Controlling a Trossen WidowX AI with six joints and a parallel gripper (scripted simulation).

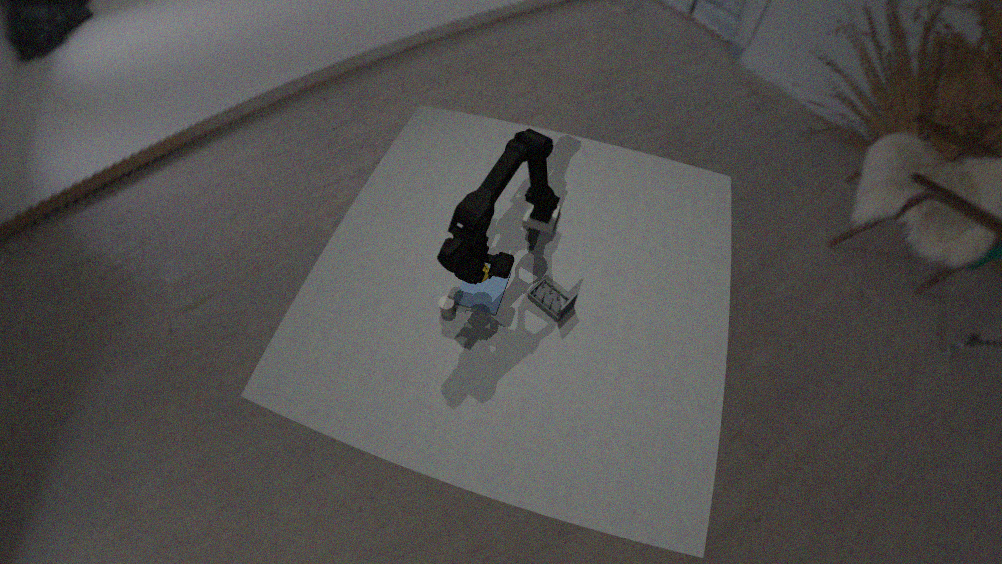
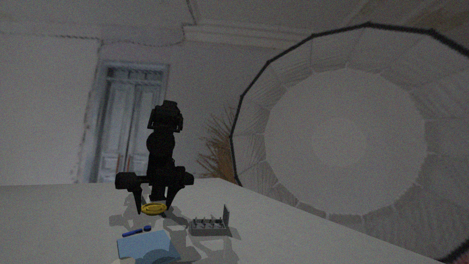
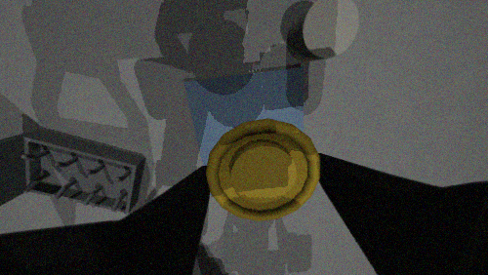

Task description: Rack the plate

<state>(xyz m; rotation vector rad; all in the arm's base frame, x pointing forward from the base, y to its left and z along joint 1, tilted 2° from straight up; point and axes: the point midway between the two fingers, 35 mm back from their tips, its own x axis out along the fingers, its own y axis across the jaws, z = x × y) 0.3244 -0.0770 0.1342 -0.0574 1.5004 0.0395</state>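
A round yellow plate (image 2: 153, 208) (image 3: 264, 170) is held by its rim between the two fingers of my gripper (image 2: 153, 209) (image 3: 261, 166), which is shut on it. In the top view only a small yellow part of the plate (image 1: 485, 271) shows beside the gripper. The plate is in the air, tilted a little, above the table. The grey dish rack (image 1: 552, 299) (image 2: 209, 232) (image 3: 137, 181) stands on the table to the right of the plate in the exterior view and at the left in the wrist view. It has short rails in rows and a tall panel at one end, and holds no plate.
A light blue mat (image 1: 495, 292) (image 2: 144, 242) (image 3: 293, 117) lies on the table. A pale round-topped cup (image 1: 447, 305) (image 2: 126, 260) (image 3: 332, 26) stands at its edge. A blue bar (image 2: 132, 232) and a small blue round thing (image 2: 147, 228) lie beside the mat.
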